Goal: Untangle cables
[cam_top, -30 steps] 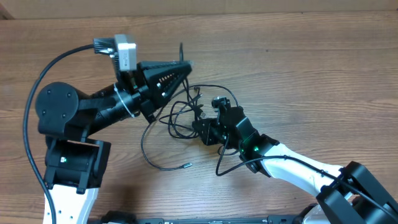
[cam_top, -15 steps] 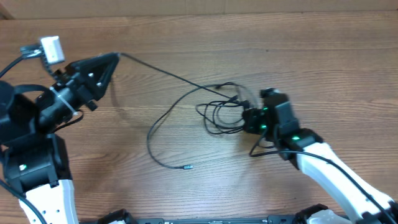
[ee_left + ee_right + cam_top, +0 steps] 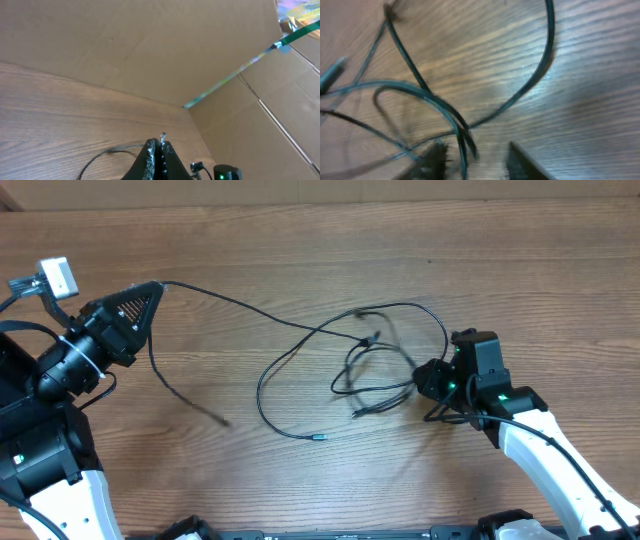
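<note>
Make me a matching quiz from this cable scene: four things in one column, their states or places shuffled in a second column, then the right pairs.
Column one:
1. left gripper
2. right gripper
3. loose plug end
4. table

Column two:
A. brown wood grain
B. open, beside the tangled loops
C. shut on a cable
D. lying free, on the robot's side of the loops

Pairs: 1-C, 2-B, 3-D, 4-A
</note>
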You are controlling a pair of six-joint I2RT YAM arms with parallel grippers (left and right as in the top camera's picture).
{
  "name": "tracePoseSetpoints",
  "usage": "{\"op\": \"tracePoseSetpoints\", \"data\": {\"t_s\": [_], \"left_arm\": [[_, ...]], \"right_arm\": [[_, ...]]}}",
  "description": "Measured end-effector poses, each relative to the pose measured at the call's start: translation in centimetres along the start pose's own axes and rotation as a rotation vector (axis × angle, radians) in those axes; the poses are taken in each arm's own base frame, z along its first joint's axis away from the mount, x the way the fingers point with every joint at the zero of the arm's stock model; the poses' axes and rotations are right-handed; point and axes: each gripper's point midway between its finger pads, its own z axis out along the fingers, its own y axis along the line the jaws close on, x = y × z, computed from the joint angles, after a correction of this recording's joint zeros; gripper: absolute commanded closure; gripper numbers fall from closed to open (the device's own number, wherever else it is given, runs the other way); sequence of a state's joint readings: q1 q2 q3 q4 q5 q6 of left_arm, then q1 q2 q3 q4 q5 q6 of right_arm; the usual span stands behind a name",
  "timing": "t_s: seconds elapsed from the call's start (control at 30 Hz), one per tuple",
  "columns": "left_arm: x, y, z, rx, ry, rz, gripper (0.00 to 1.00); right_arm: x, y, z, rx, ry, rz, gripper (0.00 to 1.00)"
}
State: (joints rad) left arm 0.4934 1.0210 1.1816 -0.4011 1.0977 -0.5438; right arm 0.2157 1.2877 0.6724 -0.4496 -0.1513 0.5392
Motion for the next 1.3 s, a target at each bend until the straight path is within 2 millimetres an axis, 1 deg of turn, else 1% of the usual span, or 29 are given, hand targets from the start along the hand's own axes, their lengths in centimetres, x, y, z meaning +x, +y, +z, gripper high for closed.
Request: {"op": "tracePoseSetpoints", "data": {"t_s": [0.07, 0.17, 0.27, 0.37, 0.4, 0.47, 0.53, 0.6, 0.67, 0.7, 0.77, 0.83, 0.9, 1.0, 1.07, 1.13, 1.17, 1.23, 1.3], "left_arm": [[0.0, 0.1, 0.0, -0.005, -0.002, -0.001, 0.96], [0.3, 0.3, 0.0, -0.015, 0.006, -0.023, 0.96], [1.0, 0.7, -0.1, -0.029, 0.026, -0.067, 0.96], [1.4, 0.8, 0.0, -0.033, 0.039, -0.091, 0.96], [1.4, 0.8, 0.0, -0.031, 0.04, -0.091, 0.96], [1.6, 0.3, 0.1, -0.01, 0.051, -0.079, 0.96], [1.7, -0.8, 0.5, 0.04, 0.066, -0.036, 0.96], [1.7, -2.8, 0.9, 0.128, 0.086, 0.045, 0.96], [2.0, -4.8, 1.2, 0.214, 0.107, 0.117, 0.96], [2.2, -6.4, 1.3, 0.28, 0.122, 0.175, 0.96], [2.8, -8.6, 1.4, 0.376, 0.147, 0.254, 0.96], [3.3, -10.5, 1.3, 0.456, 0.166, 0.321, 0.96], [3.7, -11.7, 1.1, 0.506, 0.182, 0.351, 0.96], [3.8, -12.3, 0.9, 0.533, 0.192, 0.361, 0.96], [3.8, -12.4, 0.8, 0.535, 0.198, 0.345, 0.96], [3.8, -12.4, 0.8, 0.534, 0.203, 0.328, 0.96], [3.8, -12.4, 0.8, 0.533, 0.204, 0.322, 0.96], [3.6, -12.6, 0.7, 0.536, 0.2, 0.323, 0.96], [3.4, -13.0, 0.6, 0.546, 0.193, 0.342, 0.96]], "right_arm": [[0.2, -0.1, 0.0, 0.006, 0.01, 0.007, 0.42], [0.5, -0.2, 0.0, 0.007, 0.02, 0.01, 0.36], [0.9, 0.3, 0.0, -0.021, 0.042, 0.012, 0.33], [1.4, 1.4, -0.1, -0.085, 0.077, 0.009, 0.29], [1.5, 1.9, -0.2, -0.114, 0.086, 0.009, 0.27], [1.7, 3.8, -0.5, -0.213, 0.108, -0.001, 0.21], [1.7, 5.9, -1.0, -0.325, 0.123, -0.032, 0.17], [2.0, 8.4, -1.9, -0.453, 0.134, -0.111, 0.14], [2.9, 10.7, -2.7, -0.559, 0.146, -0.208, 0.11], [3.2, 11.4, -2.9, -0.587, 0.148, -0.245, 0.09], [4.1, 12.6, -3.2, -0.628, 0.146, -0.319, 0.05], [4.6, 13.5, -3.1, -0.627, 0.124, -0.382, 0.04], [4.4, 13.9, -2.7, -0.598, 0.074, -0.432, 0.03], [3.2, 14.8, -2.5, -0.568, -0.038, -0.496, 0.0], [2.0, 16.1, -2.9, -0.582, -0.128, -0.534, 0.0], [1.5, 17.7, -3.5, -0.615, -0.2, -0.575, 0.02], [1.6, 18.6, -3.6, -0.634, -0.226, -0.599, 0.04], [2.2, 19.7, -3.4, -0.654, -0.246, -0.63, 0.06], [3.1, 20.7, -2.4, -0.66, -0.253, -0.655, 0.07]]}}
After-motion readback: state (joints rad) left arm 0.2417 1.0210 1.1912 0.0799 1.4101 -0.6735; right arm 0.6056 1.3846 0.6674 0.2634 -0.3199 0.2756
